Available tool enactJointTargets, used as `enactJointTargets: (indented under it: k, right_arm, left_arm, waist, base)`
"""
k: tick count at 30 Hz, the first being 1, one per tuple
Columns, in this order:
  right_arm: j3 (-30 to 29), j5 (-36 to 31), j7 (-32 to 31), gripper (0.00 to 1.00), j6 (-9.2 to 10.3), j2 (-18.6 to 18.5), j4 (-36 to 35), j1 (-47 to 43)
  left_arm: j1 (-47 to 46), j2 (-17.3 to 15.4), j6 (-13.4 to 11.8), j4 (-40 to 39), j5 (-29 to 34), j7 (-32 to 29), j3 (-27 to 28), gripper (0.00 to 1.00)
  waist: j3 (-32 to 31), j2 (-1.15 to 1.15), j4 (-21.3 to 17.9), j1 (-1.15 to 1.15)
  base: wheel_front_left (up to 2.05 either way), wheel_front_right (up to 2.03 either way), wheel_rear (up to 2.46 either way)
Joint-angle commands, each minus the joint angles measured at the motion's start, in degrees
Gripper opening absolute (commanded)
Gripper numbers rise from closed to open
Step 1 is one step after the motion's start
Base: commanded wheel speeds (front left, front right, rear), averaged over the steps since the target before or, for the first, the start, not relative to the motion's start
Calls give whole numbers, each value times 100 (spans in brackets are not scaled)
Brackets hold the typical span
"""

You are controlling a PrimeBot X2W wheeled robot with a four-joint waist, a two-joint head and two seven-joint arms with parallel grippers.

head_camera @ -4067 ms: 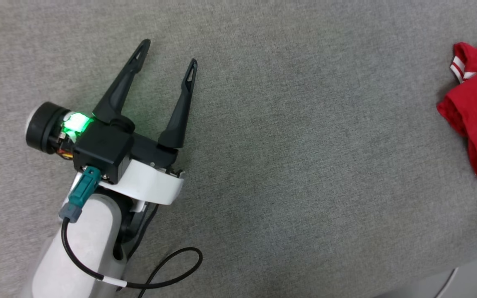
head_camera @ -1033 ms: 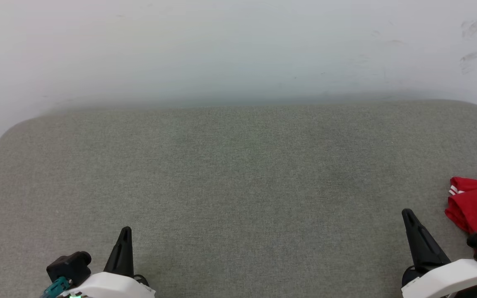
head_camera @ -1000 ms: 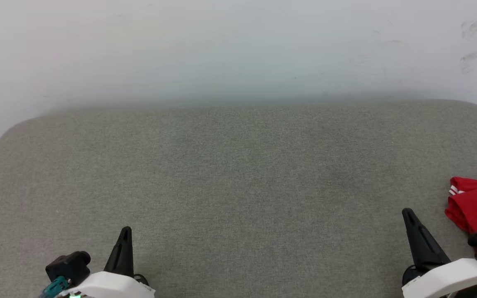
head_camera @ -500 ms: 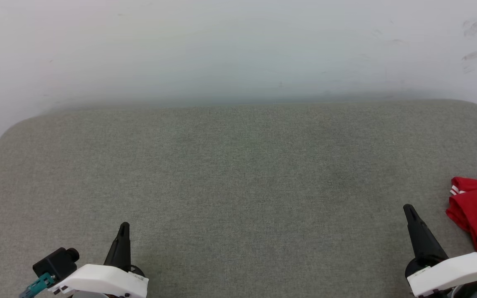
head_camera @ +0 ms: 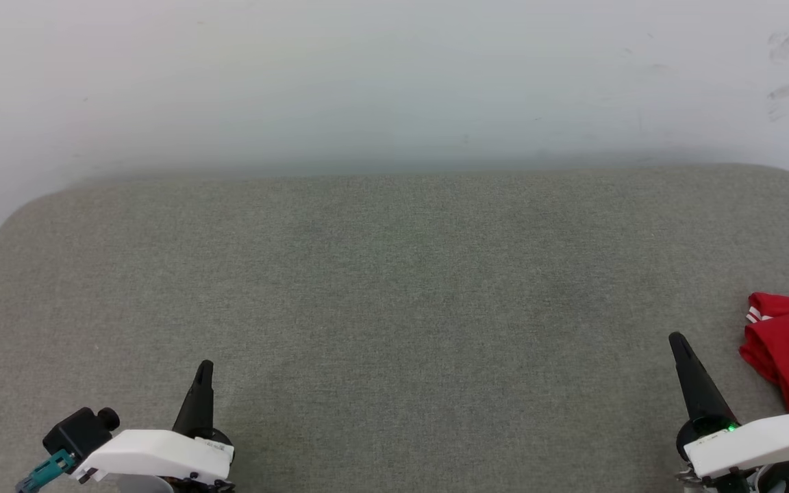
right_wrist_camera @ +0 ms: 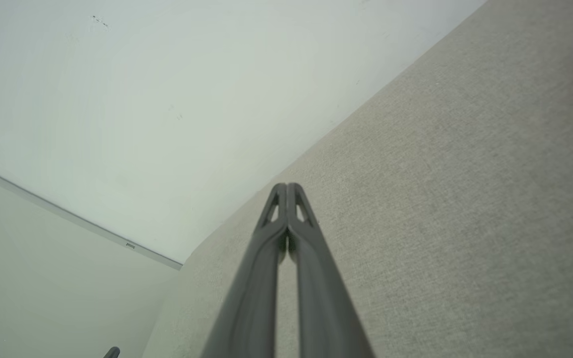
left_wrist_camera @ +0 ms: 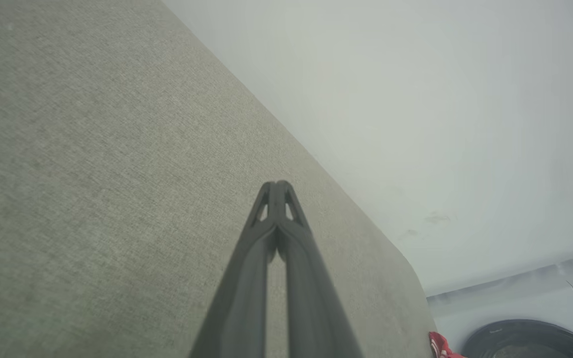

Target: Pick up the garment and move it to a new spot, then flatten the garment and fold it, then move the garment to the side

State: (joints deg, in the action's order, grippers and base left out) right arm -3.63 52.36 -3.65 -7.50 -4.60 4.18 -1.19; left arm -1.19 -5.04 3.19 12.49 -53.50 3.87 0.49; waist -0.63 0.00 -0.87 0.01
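Left gripper [left_wrist_camera: 276, 189] and right gripper [right_wrist_camera: 286, 191]: jaws together. Crumpled red garment [head_camera: 788, 342], white-striped trim, just right of the right jaws.

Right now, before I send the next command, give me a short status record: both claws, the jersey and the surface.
left claw: shut, empty, above the grey fabric surface, lower left in the head view
right claw: shut, empty, lower right in the head view, beside the jersey
jersey: red with white-striped trim, bunched or roughly folded (cannot tell which), at the surface's right end, cut off by the frame
wall: pale, behind the surface
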Motion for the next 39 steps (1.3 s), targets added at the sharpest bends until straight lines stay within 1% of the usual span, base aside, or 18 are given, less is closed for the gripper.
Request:
enactJointTargets:
  k: [1, 22, 39]
  right_arm:
    - [-25, 218, -29, 0, 0, 10, -6, 195]
    - [-103, 1535, -102, 0, 0, 56, 335, 395]
    - [-155, 2378, -157, 0, 1, 88, 558, 521]
  left_arm:
    - [-153, -8, 48, -43, -198, -48, 50, 0]
    - [-294, 77, 193, 24, -1468, -395, 249, 0]
    - [-377, 119, 276, 71, -2283, -624, 372, 0]
  waist:
    - [2, 0, 2, 0]
    - [23, 0, 25, 0]
    - [40, 0, 43, -1]
  base:
    - [0, 0, 0]
    - [0, 0, 0]
    - [0, 0, 0]
